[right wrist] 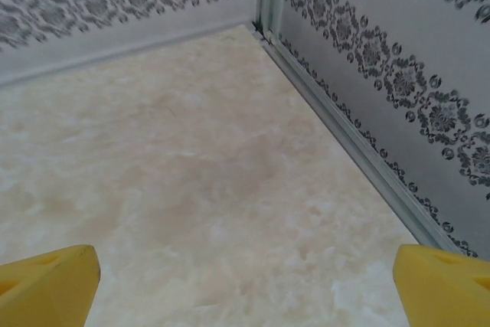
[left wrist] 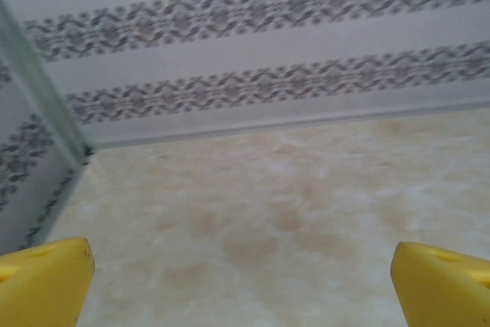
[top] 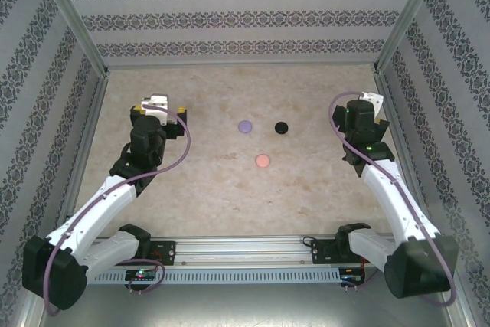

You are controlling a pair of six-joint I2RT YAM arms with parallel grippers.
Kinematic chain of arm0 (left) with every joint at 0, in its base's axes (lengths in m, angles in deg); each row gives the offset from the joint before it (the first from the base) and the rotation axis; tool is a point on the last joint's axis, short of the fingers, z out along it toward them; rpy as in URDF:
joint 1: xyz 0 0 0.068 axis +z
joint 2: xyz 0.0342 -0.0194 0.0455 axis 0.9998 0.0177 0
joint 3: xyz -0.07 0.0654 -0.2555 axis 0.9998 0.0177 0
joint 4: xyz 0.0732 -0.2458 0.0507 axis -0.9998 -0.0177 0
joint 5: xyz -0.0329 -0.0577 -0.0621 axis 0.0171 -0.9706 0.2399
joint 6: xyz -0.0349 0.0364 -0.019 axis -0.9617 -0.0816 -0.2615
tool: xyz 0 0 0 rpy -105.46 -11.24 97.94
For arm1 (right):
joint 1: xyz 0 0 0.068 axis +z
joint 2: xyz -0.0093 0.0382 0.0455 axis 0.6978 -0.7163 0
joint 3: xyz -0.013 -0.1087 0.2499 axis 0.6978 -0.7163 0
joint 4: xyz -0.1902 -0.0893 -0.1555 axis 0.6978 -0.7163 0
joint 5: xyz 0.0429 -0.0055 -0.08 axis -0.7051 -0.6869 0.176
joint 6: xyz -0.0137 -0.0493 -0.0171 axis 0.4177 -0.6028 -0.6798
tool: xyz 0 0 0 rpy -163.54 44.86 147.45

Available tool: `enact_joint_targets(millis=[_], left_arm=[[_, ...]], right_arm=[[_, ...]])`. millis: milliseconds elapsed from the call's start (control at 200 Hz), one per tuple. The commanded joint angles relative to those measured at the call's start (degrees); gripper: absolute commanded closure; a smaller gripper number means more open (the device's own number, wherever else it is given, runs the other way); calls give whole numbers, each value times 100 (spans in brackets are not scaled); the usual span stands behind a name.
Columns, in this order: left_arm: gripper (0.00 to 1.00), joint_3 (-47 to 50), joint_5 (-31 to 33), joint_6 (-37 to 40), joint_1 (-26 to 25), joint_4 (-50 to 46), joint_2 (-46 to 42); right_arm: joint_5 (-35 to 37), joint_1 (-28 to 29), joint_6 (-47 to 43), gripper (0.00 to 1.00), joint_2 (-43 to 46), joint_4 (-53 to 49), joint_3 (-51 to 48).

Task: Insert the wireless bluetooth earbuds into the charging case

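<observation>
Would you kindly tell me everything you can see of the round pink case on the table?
The small round salmon-pink case reads from above as a smooth, plastic-looking disc; it is too small to tell whether its lid is open. It lies flat on the beige marbled table, near the centre, closer to the table's near edge than the round purple case and round black case, apart from both. Only the table touches it.

Beige marbled tabletop (top: 214,197), with faint brown blotches toward the middle. White wall panels with grey ornamental bands (top: 245,21) enclose it at the back, left and right. Bare aluminium back-left corner post (top: 73,19) and back-right corner post (top: 411,17) stand where the walls meet. Slotted aluminium rail (top: 245,254) lies along the near edge.
</observation>
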Motion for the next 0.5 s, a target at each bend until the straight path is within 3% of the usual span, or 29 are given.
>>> enact_joint_targets(millis=[0, 110, 225, 370, 495], left_arm=[[1, 502, -111, 368, 535, 1000, 45], [1, 1000, -520, 104, 979, 1615, 252], [1, 1501, -501, -22, 1204, 2276, 624], [1, 2168, -597, -88, 1317, 3375, 1259], [1, 2439, -895, -213, 1418, 4617, 2178]], right_arm=[[79, -38, -405, 2, -258, 1676, -792], [-12, -34, -640, 2, -664, 2951, -1386], [-59, -28, -919, 2, -1218, 3679, -1639], [-246, -10, -1107, 2, -1656, 4761, -2012], [-826, -14, -1380, 2, -1875, 5716, -2367]])
